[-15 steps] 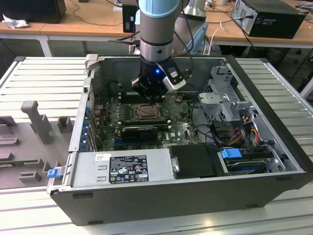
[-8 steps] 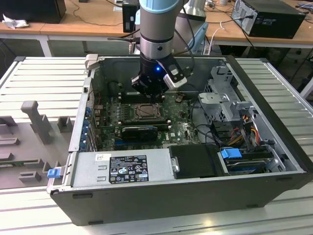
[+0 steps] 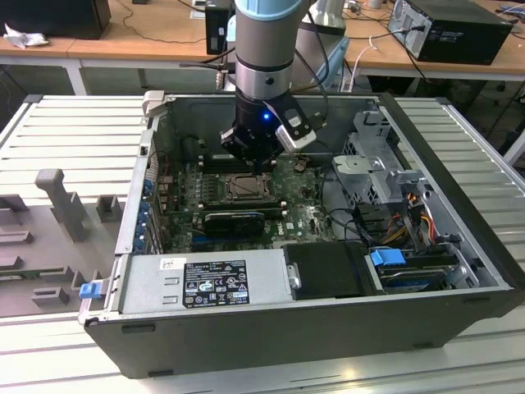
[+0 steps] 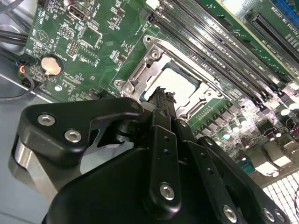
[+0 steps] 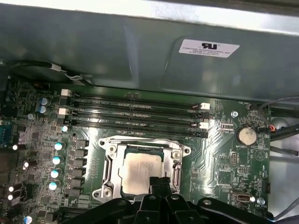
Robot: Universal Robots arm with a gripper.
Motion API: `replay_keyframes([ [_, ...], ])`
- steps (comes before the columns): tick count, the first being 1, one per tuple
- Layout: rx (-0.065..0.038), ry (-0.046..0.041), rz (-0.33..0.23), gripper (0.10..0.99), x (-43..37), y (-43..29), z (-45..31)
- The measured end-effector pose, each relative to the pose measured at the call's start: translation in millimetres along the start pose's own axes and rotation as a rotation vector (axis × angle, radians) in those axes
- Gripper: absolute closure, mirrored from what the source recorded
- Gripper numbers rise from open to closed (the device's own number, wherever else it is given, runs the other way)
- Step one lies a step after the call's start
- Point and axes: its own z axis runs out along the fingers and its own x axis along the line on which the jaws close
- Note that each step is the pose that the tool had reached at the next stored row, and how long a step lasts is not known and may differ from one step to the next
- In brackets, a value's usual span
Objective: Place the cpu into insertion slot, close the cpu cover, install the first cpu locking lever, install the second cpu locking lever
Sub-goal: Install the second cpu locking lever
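Note:
The cpu (image 5: 139, 171) (image 4: 180, 83), a pale silvery square, lies flat in the insertion slot (image 3: 244, 187) on the green motherboard. The cpu cover (image 5: 109, 161) (image 4: 154, 59), a metal frame with a square window, lies down around it. My gripper (image 3: 261, 164) hangs just above the socket's edge. In both wrist views its black fingertips (image 5: 159, 181) (image 4: 161, 97) are pressed together, shut on nothing, over the chip's near side. How the locking levers stand I cannot tell.
Long black memory slots (image 5: 135, 112) run beside the socket, toward the case wall (image 5: 140, 46). A coin battery (image 5: 246, 135) sits on the board. A black ribbed bar (image 3: 234, 220), the power supply (image 3: 205, 283) and a drive cage (image 3: 377, 164) with cables crowd the case.

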Motion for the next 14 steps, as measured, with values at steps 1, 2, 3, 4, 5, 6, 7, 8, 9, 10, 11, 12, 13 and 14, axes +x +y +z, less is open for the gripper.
replay_keyframes([
  [1,0.000,0.0001,0.000,0.980,0.0,0.0,-1.3],
  [2,0.000,0.0000,0.000,0.980,-0.1,-0.5,-1.7],
  [3,0.000,-0.0002,0.000,0.980,0.1,-1.9,-1.9],
  [4,0.000,0.0001,0.000,0.980,0.3,-4.0,-2.2],
  [5,0.000,0.0001,0.000,0.980,0.5,-7.1,-2.5],
  [6,0.000,0.0001,0.000,0.980,0.7,-9.0,-2.8],
  [7,0.000,0.0000,0.000,0.980,0.9,-11.2,-2.9],
  [8,0.000,0.0000,0.000,0.980,1.2,-14.4,-3.3],
  [9,-0.001,-0.0001,0.000,0.980,1.4,-16.9,-3.5],
  [10,-0.001,0.0000,0.000,0.980,1.6,-19.0,-3.8],
  [11,-0.001,-0.0001,0.000,0.980,1.7,-19.5,-3.8],
  [12,-0.001,-0.0001,0.000,0.980,1.7,-20.1,-3.9],
  [13,-0.001,0.0000,0.000,0.980,1.8,-21.1,-4.0],
  [14,-0.001,0.0000,0.000,0.980,1.8,-21.7,-4.1],
])
